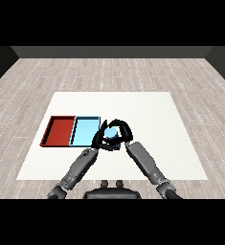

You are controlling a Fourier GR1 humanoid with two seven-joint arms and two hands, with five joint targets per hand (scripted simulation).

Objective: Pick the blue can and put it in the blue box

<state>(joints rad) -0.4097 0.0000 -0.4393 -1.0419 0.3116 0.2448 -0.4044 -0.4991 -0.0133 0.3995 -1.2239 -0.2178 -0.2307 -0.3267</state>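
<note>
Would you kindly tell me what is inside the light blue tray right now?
The light blue tray shows only its bare floor. Its right edge is covered by the left hand, so that strip cannot be seen. The blue can sits just right of it, between both hands.

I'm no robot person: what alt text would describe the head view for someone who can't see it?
Two black robot hands, the right hand and the left hand, curl round a blue can just right of a light blue tray. A red tray lies beside it on the white table.
</note>
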